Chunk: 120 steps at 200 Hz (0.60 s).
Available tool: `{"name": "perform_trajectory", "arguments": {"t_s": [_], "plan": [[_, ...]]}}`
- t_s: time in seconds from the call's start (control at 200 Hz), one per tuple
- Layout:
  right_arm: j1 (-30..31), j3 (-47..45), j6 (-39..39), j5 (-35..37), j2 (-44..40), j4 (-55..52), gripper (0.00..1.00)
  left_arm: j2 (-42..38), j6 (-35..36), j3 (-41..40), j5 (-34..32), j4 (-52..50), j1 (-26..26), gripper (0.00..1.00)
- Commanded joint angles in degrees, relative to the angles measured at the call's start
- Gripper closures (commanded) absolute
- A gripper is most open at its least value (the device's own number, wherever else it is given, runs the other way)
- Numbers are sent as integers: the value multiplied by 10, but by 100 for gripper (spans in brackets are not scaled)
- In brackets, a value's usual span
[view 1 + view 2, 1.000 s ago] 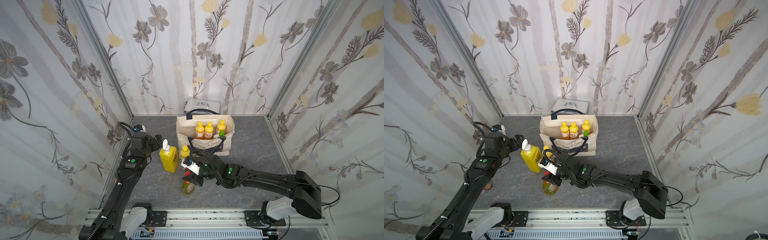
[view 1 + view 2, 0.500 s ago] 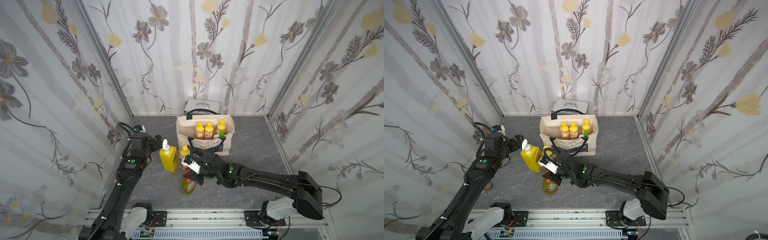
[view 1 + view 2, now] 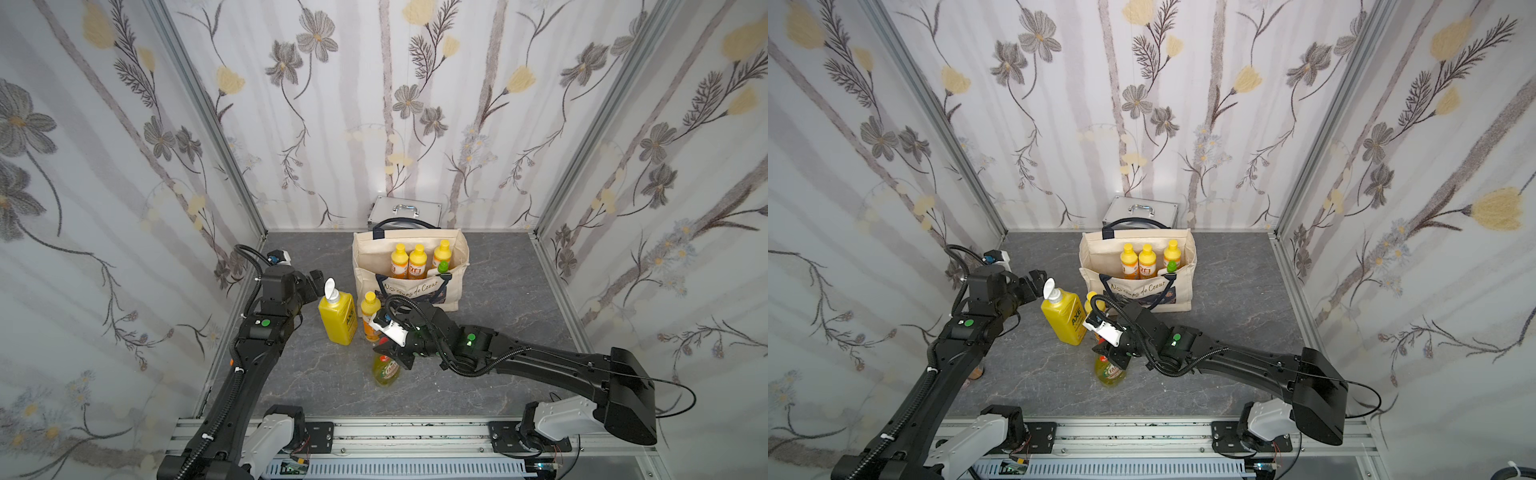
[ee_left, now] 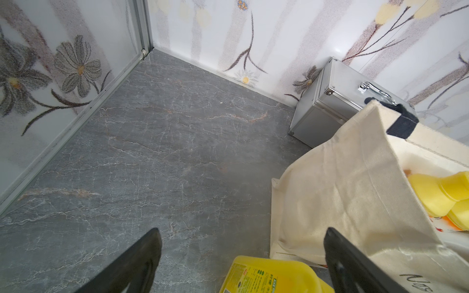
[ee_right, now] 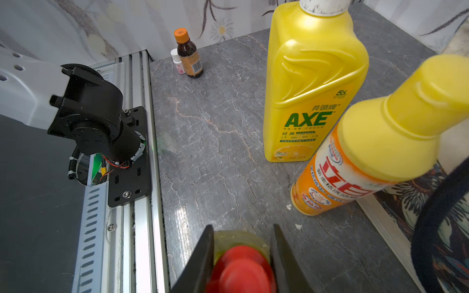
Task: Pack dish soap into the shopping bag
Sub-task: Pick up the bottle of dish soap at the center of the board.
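The cream shopping bag (image 3: 368, 270) stands open at the back, in both top views. Three orange dish soap bottles (image 3: 417, 262) and a white green-capped one (image 3: 441, 268) stand inside it. In front of it on the floor stand the big yellow pump bottle (image 3: 337, 318) and a slim orange bottle (image 3: 370, 318). My right gripper (image 5: 243, 227) is shut on the neck of the clear yellow-green bottle (image 3: 386, 368), under its red cap (image 5: 241, 269). Just left of the pump bottle's head, my left gripper (image 4: 242, 229) is open and holds nothing.
A silver metal case (image 3: 405, 210) sits against the back wall behind the bag. A small brown bottle (image 5: 189, 54) and a small white one (image 5: 177, 62) stand by the left wall. Flowered walls enclose three sides; the arms' rail (image 3: 374, 432) runs along the front.
My right gripper has closed on the red-capped bottle's neck. The left arm and the other bottles have not moved.
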Motion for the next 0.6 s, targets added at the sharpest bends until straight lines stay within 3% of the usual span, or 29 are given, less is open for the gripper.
{"name": "perform_trajectory", "arguments": {"t_s": [0.0, 0.26, 0.595], "plan": [[-3, 19, -2, 22, -14, 27, 95, -3, -3, 0, -3, 11, 0, 0], [-29, 60, -8, 30, -29, -24, 97, -4, -3, 1, -5, 12, 0, 0], [-105, 259, -34, 50, -24, -191, 97, -2, 1, 5, -11, 12, 0, 0]]}}
